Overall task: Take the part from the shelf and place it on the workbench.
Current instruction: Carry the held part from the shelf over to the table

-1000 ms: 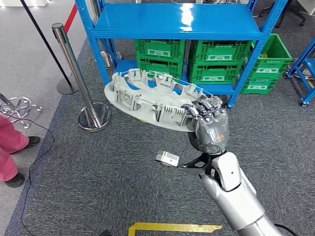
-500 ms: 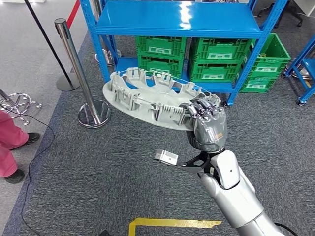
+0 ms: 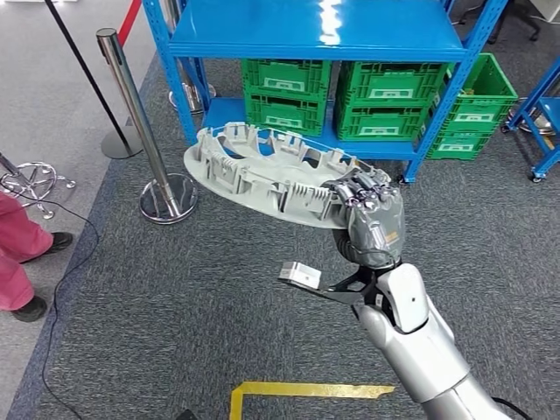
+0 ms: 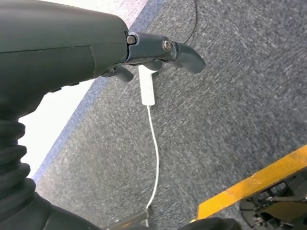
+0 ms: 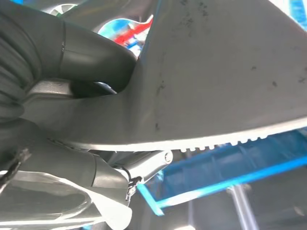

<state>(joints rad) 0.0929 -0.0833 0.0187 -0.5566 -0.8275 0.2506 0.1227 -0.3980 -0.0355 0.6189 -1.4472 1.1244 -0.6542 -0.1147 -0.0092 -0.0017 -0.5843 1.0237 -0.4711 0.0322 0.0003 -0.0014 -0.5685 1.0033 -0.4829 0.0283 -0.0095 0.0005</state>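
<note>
My right hand (image 3: 371,219) grips one end of a long grey plastic part (image 3: 264,175) with ribs and clips. The part juts out to the left, held roughly level above the carpet in front of the blue shelf (image 3: 317,35). In the right wrist view the part's smooth underside (image 5: 224,72) lies against my thumb (image 5: 90,52), with the other fingers over its top. In the left wrist view my left hand (image 4: 145,52) hangs over grey carpet with its fingers curled in and nothing in them.
Green crates (image 3: 389,96) fill the shelf's lower level. A chrome stanchion (image 3: 142,131) with a round base stands left of the shelf. A person's red trouser leg and shoe (image 3: 23,262) are at the left edge. Yellow floor tape (image 3: 304,389) lies near me.
The view has shifted slightly, bringing the shelf a little higher in the picture. My right hand still holds the part in the same way.
</note>
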